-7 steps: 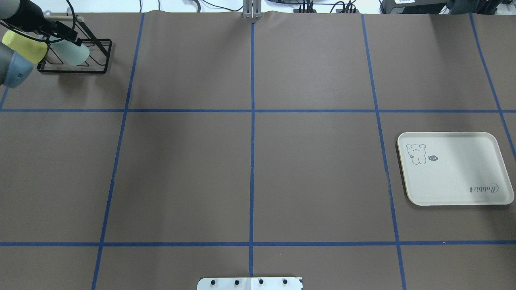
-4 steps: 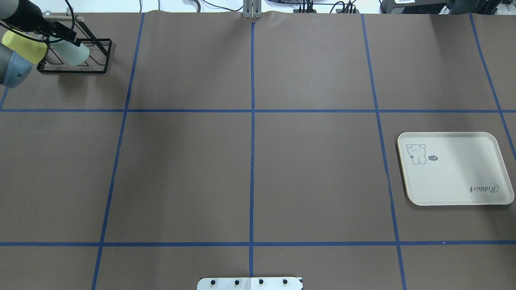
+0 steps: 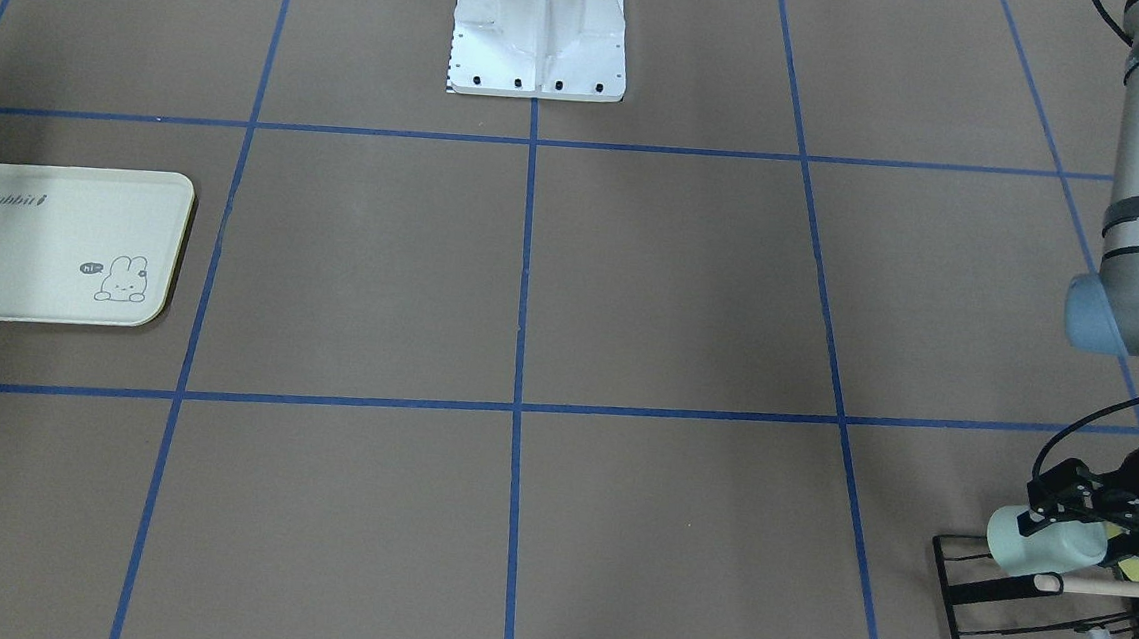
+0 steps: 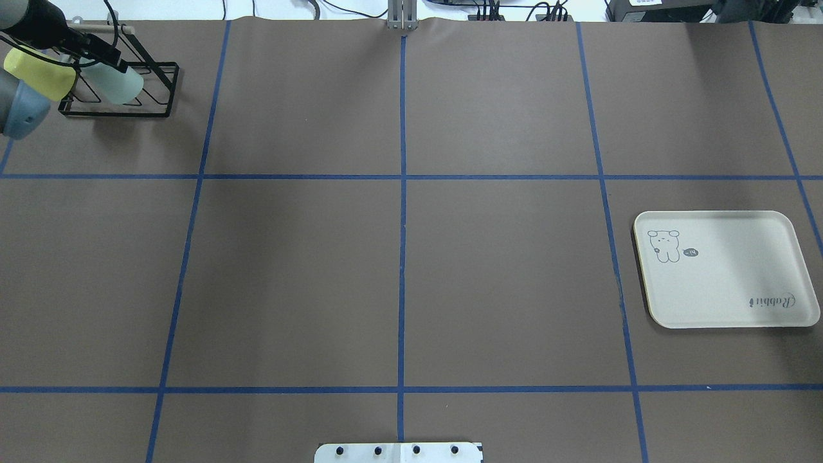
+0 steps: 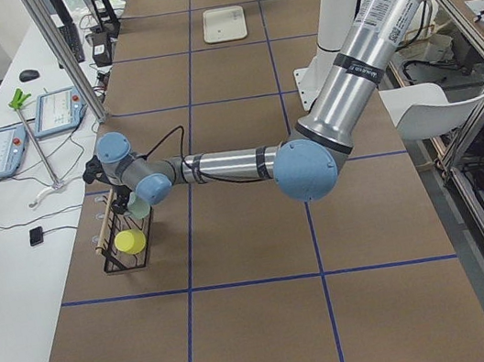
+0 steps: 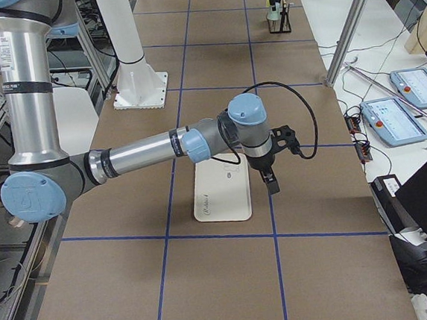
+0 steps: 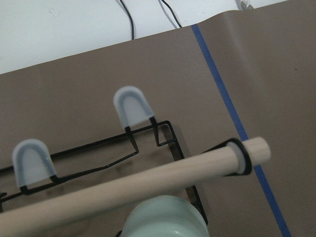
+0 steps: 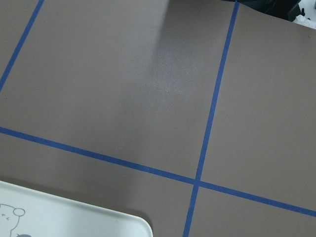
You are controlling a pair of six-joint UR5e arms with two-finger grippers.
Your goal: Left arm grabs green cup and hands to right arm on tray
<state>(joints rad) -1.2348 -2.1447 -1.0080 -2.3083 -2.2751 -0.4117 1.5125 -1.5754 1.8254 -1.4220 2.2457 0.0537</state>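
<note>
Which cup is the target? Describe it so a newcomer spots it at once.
In the overhead view's top-left corner stands a black wire rack. The green cup sits tilted on it. It is pale mint, while the yellow cup beside it is brighter.

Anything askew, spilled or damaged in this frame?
Nothing stands out. The green cup sits on the black rack beside a yellow cup, with the left gripper at it; the tray lies flat, undamaged.

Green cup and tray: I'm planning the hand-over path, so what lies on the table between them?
Overhead view: only bare brown table crossed by blue tape lines between the green cup, in its black rack, and the tray.
</note>
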